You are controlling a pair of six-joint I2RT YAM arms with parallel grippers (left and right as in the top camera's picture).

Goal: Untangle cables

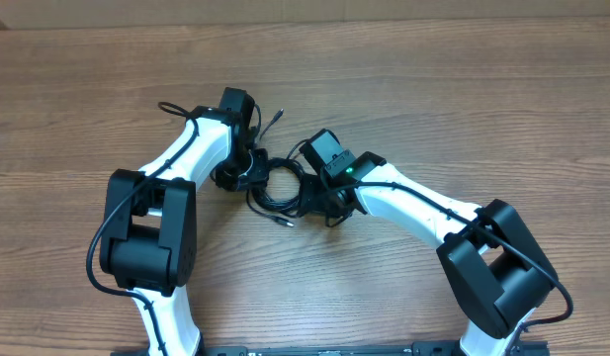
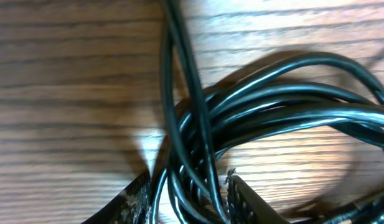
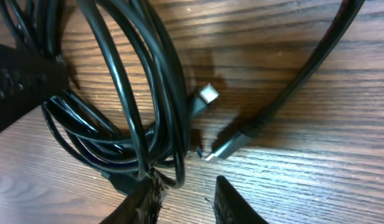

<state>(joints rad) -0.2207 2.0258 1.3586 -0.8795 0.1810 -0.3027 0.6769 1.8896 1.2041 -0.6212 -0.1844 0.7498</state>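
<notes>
The cables (image 1: 281, 185) lie as a tangled black coil on the wooden table between both arms. My left gripper (image 1: 241, 175) is at the coil's left side. In the left wrist view several strands (image 2: 272, 99) fill the gap between its fingers (image 2: 132, 202), which press the bundle from both sides. My right gripper (image 1: 329, 204) is at the coil's right side. In the right wrist view its jaws (image 3: 187, 200) stand apart. One thin loop (image 3: 174, 179) lies against the left finger, and the rest of the gap shows bare wood. A white-tipped plug (image 3: 208, 94) and a flat metal plug (image 3: 224, 147) lie just beyond the fingers.
The wooden table (image 1: 482, 99) stretches around the coil on all sides. One loose cable end (image 1: 275, 117) points toward the back and another plug (image 1: 283, 222) toward the front. The left arm's own thick wire (image 1: 172, 109) loops behind its wrist.
</notes>
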